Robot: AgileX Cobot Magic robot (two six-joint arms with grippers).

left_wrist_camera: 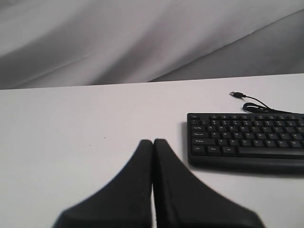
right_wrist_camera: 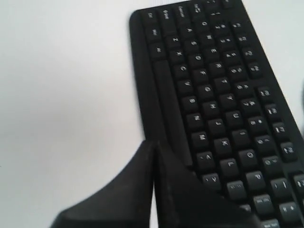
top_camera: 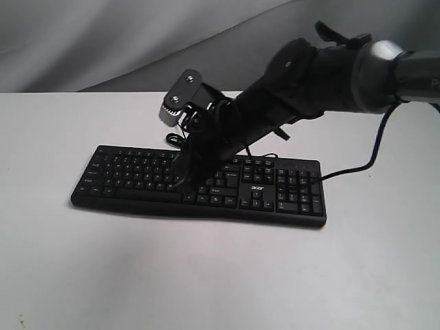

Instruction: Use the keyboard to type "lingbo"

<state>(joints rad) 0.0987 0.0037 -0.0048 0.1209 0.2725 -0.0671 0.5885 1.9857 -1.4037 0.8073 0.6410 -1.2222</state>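
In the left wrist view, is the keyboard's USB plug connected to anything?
No, the USB plug of the keyboard lies loose on the table, joined to nothing.

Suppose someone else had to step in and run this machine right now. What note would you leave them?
Left pincer: shut, hovering over bare table, off the keyboard at its Caps Lock end.
Right pincer: shut, tip at the keyboard's front edge, by the end of the space bar, near M. I cannot tell whether it is touching.
Keyboard: flat on the table, with its plug lying loose behind it.
Done: unknown, since no screen shows what has been typed.
Left: probably check which letters are in, then finish "lingbo".
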